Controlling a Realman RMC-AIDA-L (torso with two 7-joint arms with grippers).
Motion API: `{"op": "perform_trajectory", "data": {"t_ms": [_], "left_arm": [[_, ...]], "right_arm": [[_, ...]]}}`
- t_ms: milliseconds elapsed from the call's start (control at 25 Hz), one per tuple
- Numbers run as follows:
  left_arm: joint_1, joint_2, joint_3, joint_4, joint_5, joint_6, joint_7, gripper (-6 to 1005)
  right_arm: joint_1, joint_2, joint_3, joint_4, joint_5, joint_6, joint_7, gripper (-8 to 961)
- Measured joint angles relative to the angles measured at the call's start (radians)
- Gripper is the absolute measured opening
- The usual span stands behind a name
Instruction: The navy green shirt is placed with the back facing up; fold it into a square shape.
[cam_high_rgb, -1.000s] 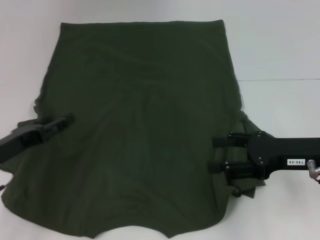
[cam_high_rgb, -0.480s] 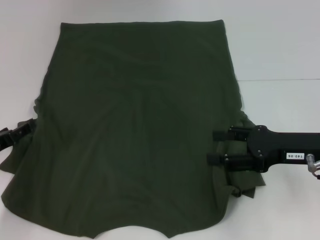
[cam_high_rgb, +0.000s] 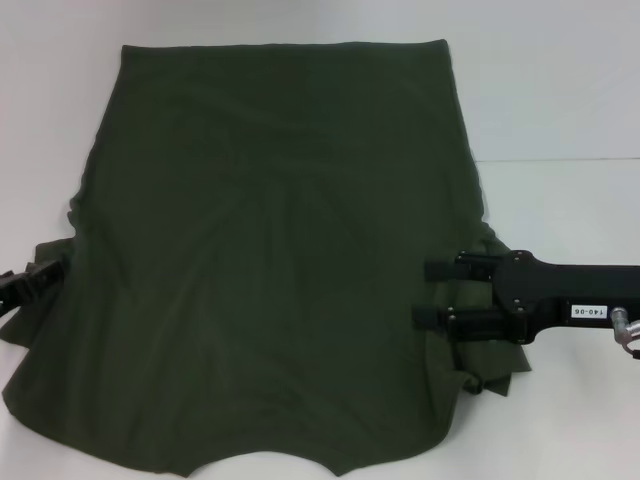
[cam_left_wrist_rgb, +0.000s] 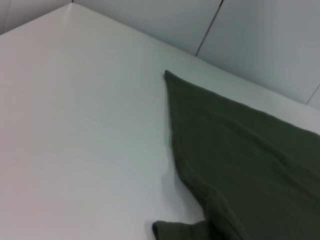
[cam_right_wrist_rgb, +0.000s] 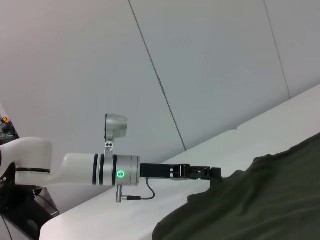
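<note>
Two grippers are flanking the navy green shirt (cam_high_rgb: 270, 260), which is lying spread back-up across the white table (cam_high_rgb: 560, 100), so each can likely take a side edge for the first fold. The right gripper (cam_high_rgb: 432, 293) is hovering over the right sleeve with fingers parted and empty, while the left gripper (cam_high_rgb: 45, 275) is sitting at the left sleeve; whether its fingers are parted I cannot tell.

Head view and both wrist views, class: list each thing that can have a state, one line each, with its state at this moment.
navy green shirt: spread flat on the table, plain side up, not yet folded.
right gripper: open, over the shirt's right edge.
left gripper: at the shirt's left edge, by the bunched sleeve.
table: white, bearing the shirt.
</note>
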Motion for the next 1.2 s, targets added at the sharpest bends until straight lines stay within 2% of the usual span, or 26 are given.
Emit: {"op": "perform_trajectory", "data": {"t_ms": [680,1080,1200], "left_arm": [[-0.02,0.0,0.013,-0.016,0.012,-0.01,0.015,852],[-0.021,-0.001,0.024,-0.007,0.017,-0.027,0.017,651],[-0.023,0.0,0.024,-0.007,0.018,-0.036,0.018,559]], "right_arm": [[-0.002,0.0,0.0,0.0,0.003,0.011,0.0,870],[-0.002,0.0,0.0,0.0,0.01,0.011,-0.001,869],[-0.003,0.0,0.0,0.0,0.011,0.011,0.0,869]]}}
